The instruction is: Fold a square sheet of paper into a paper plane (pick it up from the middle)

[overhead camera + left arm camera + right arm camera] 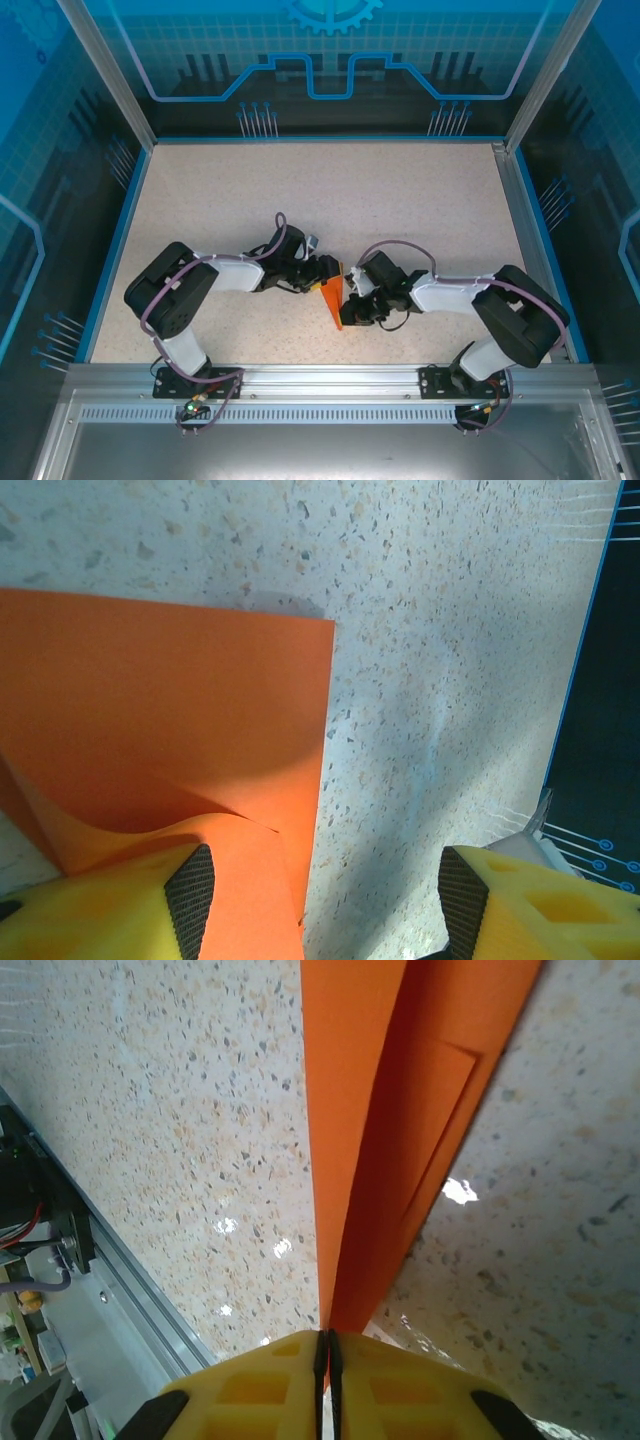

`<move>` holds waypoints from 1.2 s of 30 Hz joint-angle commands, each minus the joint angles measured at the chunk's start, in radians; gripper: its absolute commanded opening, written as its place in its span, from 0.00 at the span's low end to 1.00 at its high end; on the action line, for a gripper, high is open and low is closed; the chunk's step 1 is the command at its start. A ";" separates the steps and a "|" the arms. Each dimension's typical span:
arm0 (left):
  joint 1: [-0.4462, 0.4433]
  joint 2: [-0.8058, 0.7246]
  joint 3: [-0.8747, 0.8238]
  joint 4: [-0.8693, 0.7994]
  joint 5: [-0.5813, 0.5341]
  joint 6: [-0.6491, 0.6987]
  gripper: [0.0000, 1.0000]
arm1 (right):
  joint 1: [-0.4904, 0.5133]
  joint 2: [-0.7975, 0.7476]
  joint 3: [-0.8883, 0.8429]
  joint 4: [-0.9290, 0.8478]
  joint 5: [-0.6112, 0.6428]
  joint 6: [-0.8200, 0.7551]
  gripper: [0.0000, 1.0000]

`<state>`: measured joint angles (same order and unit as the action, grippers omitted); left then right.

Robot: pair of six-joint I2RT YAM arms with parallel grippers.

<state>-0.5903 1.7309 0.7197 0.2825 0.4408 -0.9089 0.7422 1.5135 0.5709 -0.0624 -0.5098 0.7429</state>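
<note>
The orange paper (pixel 334 303), already folded to a narrow wedge, sits at the near middle of the table (pixel 300 190) between the 2 grippers. Its long axis runs near to far, with the point towards the bases. The right gripper (pixel 325 1345) is pinched tight on the paper's end, and the layers run straight away from its fingers. The left gripper (pixel 325 910) is just to the paper's left, jaws spread wide. 1 pad (pixel 190 900) is against a curled layer and the other is over bare table.

I am looking into a robot lab cell. Blue circuit-print walls (pixel 330 60) stand at 9, 12 and 3 o'clock around the speckled table (pixel 330 190). An aluminium rail (pixel 330 385) lies at 6 o'clock.
</note>
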 commanded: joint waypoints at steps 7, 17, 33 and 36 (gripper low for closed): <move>-0.005 0.056 0.007 -0.055 -0.024 0.036 0.65 | 0.065 0.119 0.035 -0.040 -0.006 -0.013 0.07; -0.006 0.054 0.010 -0.067 -0.024 0.039 0.65 | 0.068 -0.028 0.056 -0.142 0.119 -0.017 0.24; -0.006 0.066 0.025 -0.069 -0.005 0.044 0.65 | 0.044 -0.031 -0.054 0.357 0.030 0.255 0.10; -0.007 0.067 0.023 -0.072 -0.006 0.045 0.65 | 0.048 0.014 -0.043 0.358 0.025 0.253 0.09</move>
<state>-0.5900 1.7420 0.7437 0.2489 0.4500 -0.9054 0.7853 1.4937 0.5236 0.2184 -0.4530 0.9627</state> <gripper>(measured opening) 0.648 0.096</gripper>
